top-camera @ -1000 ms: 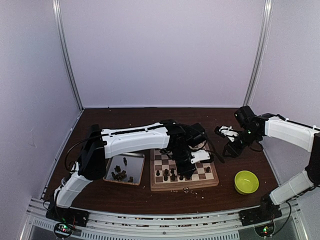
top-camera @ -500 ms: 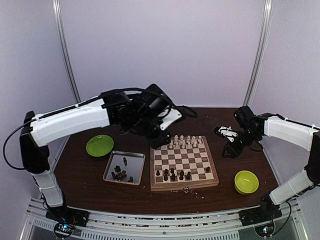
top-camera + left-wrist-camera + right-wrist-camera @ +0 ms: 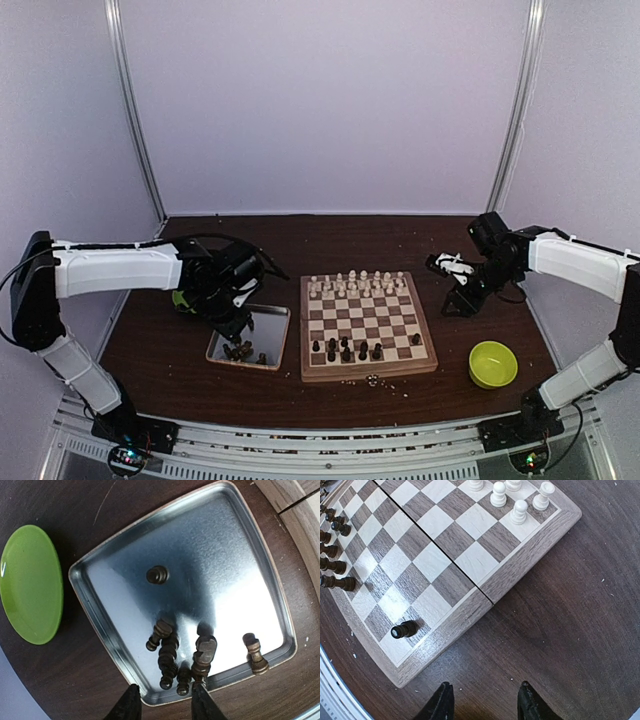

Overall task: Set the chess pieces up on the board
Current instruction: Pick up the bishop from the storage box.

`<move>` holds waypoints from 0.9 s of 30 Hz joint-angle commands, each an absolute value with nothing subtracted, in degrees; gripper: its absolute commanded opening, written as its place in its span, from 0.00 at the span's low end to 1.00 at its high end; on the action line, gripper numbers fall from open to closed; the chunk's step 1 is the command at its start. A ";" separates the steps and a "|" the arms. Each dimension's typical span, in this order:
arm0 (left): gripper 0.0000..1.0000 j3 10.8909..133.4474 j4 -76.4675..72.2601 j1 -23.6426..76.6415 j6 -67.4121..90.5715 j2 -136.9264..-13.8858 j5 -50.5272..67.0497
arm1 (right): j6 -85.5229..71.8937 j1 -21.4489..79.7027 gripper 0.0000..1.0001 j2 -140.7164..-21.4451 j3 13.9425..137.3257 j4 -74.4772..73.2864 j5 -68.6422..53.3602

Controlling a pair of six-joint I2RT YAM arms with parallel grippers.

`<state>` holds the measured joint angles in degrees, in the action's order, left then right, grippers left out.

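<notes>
Dark chess pieces point(image 3: 170, 652) lie heaped on their sides against one rim of a metal tray point(image 3: 210, 555). Most have their long axes running toward that rim. The left gripper point(image 3: 165, 702) hovers over the rim with its fingers parted and nothing between them. A lone dark piece point(image 3: 157, 574) stands upright near the tray's middle, and a green plate point(image 3: 32, 582) sits just beside the tray. More dark men point(image 3: 345, 350) stand upright on the near rows of the board point(image 3: 368, 318), just right of the tray, facing pale pieces point(image 3: 358, 282) on the far rows. The right gripper point(image 3: 484, 700) hangs over the table point(image 3: 580, 630) off the board's right edge, fingers apart and empty.
</notes>
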<state>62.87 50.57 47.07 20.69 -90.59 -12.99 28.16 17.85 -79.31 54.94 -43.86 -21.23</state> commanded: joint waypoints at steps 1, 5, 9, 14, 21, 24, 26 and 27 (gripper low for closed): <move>0.36 61.39 47.50 46.18 23.21 -90.75 -11.79 | 28.61 17.53 0.44 -79.94 56.03 -44.38 -22.42; 0.35 61.18 45.98 45.57 23.20 -92.02 -12.15 | 28.69 17.58 0.44 -79.94 55.85 -44.38 -22.44; 0.29 61.02 44.06 44.31 22.26 -92.93 -10.81 | 28.74 17.54 0.46 -80.17 55.81 -44.47 -22.57; 0.21 60.48 41.97 42.11 20.57 -94.33 -7.16 | 28.99 17.56 0.47 -80.33 55.74 -44.47 -22.41; 0.16 60.58 41.59 41.66 20.57 -97.27 -5.94 | 29.27 17.53 0.47 -80.90 55.75 -44.58 -22.37; 0.11 60.67 41.82 41.68 20.61 -97.56 -5.05 | 29.31 17.53 0.47 -81.23 55.81 -44.65 -22.39; 0.10 60.85 42.53 41.73 20.73 -97.29 -4.59 | 29.35 17.53 0.47 -81.41 55.76 -44.80 -22.35; 0.10 60.88 42.94 41.68 20.82 -97.04 -4.74 | 29.36 17.57 0.47 -81.46 55.86 -44.78 -22.33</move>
